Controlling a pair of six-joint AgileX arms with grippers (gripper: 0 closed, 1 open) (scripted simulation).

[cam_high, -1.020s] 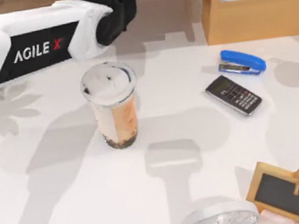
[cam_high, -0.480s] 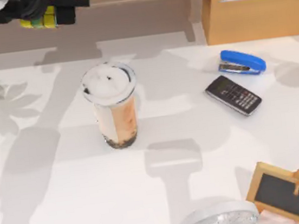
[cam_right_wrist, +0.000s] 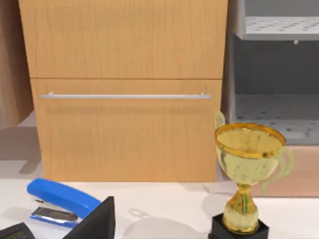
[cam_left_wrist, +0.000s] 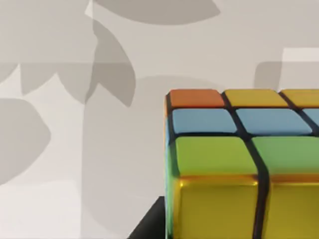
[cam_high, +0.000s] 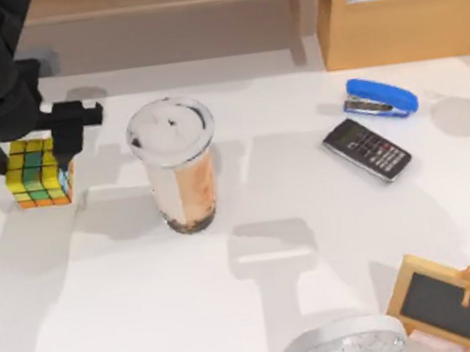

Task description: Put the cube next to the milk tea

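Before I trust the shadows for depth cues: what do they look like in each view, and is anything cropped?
Top view: soft grey leaf and arm shadows mottle the table; the milk tea casts one beside it. Left wrist view: the cube is cut by the frame edge, leaf shadows behind it. Right wrist view: evenly lit, a faint shadow by the trophy.

A white table (cam_high: 329, 242) under leafy shadows fronts a wooden drawer cabinet (cam_high: 407, 4).
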